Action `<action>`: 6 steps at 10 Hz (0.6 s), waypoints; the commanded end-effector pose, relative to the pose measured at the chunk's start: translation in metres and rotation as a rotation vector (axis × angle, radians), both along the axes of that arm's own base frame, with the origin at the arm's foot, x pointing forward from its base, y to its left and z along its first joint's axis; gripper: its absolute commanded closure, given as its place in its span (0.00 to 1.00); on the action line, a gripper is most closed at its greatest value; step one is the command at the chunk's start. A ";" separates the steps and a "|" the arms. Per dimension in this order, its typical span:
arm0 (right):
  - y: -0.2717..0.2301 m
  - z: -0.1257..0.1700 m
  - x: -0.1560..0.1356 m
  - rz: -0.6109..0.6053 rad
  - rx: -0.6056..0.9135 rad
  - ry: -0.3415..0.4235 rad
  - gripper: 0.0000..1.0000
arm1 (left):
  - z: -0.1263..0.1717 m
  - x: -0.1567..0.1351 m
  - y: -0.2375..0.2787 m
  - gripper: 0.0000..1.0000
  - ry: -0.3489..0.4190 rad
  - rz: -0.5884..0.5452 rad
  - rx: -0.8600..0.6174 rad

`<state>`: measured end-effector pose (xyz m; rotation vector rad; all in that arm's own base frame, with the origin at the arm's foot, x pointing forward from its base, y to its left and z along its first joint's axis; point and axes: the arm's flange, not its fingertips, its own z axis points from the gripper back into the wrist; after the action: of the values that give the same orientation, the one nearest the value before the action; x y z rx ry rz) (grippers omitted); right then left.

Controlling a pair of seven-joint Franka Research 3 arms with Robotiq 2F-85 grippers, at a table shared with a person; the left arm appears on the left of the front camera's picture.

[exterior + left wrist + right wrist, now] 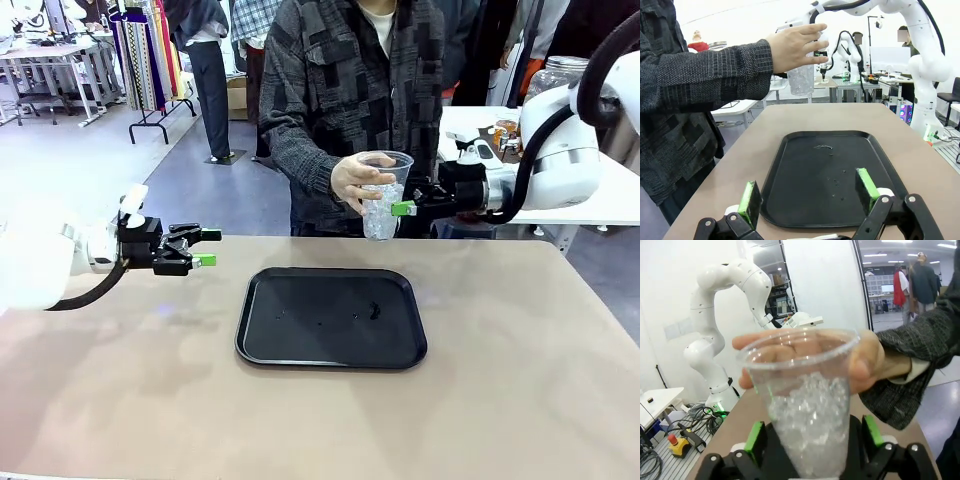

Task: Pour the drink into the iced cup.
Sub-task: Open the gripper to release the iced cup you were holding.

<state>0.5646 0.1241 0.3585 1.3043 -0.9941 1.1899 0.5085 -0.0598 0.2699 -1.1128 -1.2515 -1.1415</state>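
A person's hand (pixel 350 180) holds the iced cup (pixel 383 200), a clear plastic cup with crushed ice in its lower half, above the table's far edge. My right gripper (pixel 405 208) reaches in from the right. In the right wrist view the cup (pixel 810 410) stands between the green pads (pixel 756 440), which sit apart from its walls, so the gripper is open. My left gripper (pixel 205 248) hovers open and empty over the table's left side, its fingers (pixel 750 202) pointing at the tray. The drink is hidden.
A black tray (pixel 250 340) lies at the table's middle with a few drops on it, its near rim (pixel 780 165) just ahead of my left fingers. The top of a lidded glass jar (pixel 555 72) shows behind my right arm. The person stands at the far edge.
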 end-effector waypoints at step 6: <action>-0.076 -0.047 -0.036 -0.022 -0.010 -0.092 0.00 | 0.001 0.000 0.000 0.00 -0.002 -0.001 -0.004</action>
<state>0.5382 0.0538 0.3135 1.2384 -1.0422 1.1953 0.5085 -0.0598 0.2700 -1.1127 -1.2515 -1.1415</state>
